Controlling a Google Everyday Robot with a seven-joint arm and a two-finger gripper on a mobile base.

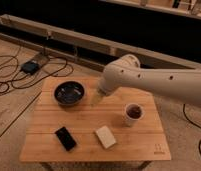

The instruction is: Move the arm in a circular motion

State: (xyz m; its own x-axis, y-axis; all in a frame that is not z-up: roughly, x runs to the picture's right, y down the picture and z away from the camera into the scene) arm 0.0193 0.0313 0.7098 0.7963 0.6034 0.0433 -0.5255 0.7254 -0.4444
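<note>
The cream-white arm (154, 82) reaches in from the right edge, its thick segment lying across the back right of the wooden table (144, 147). Its rounded joint hangs over the table's back middle. The gripper (96, 97) points down below that joint, just right of a dark bowl (69, 92), and hovers close above the tabletop. I see nothing held in it.
A white cup (133, 114) with dark contents stands at the right. A black phone (65, 137) and a pale block (105, 136) lie near the front edge. Cables and a power box (30, 66) lie on the floor at the left.
</note>
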